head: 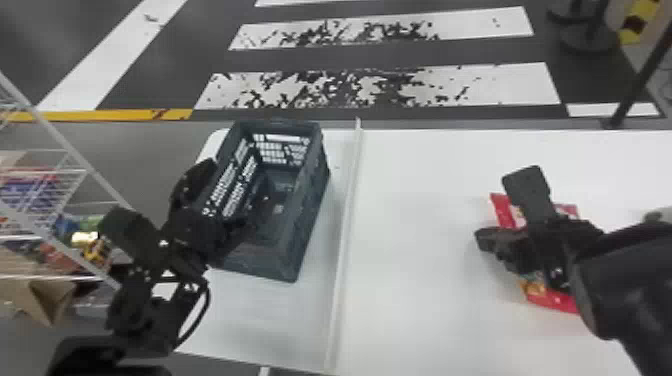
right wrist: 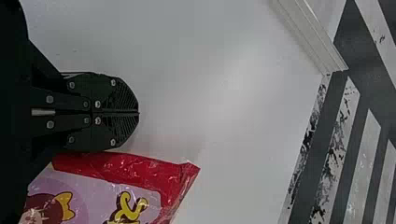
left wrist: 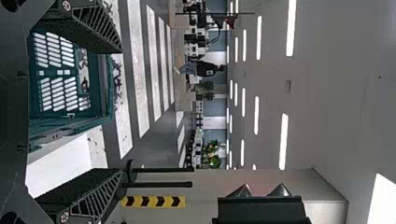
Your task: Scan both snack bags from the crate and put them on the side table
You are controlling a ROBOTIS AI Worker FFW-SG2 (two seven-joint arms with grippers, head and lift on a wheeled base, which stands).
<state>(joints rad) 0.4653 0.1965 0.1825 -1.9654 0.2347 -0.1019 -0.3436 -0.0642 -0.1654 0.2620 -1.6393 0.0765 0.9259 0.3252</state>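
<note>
Snack bag (right wrist: 126, 168) lies on the white table (head: 425, 280), right of the crate (head: 311, 215); the right gripper (right wrist: 138, 113) is closed beside it; the left gripper (left wrist: 122, 111) gapes near the crate; one bag seems delivered; its scan and the second bag's progress I cannot tell.

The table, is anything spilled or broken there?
No spill or break shows. The crate stands at the table's left end, and what I see of the snack bag by the right gripper looks whole. The odd bit is past the table: the nearest white floor stripe is all patchy, maybe worn.
</note>
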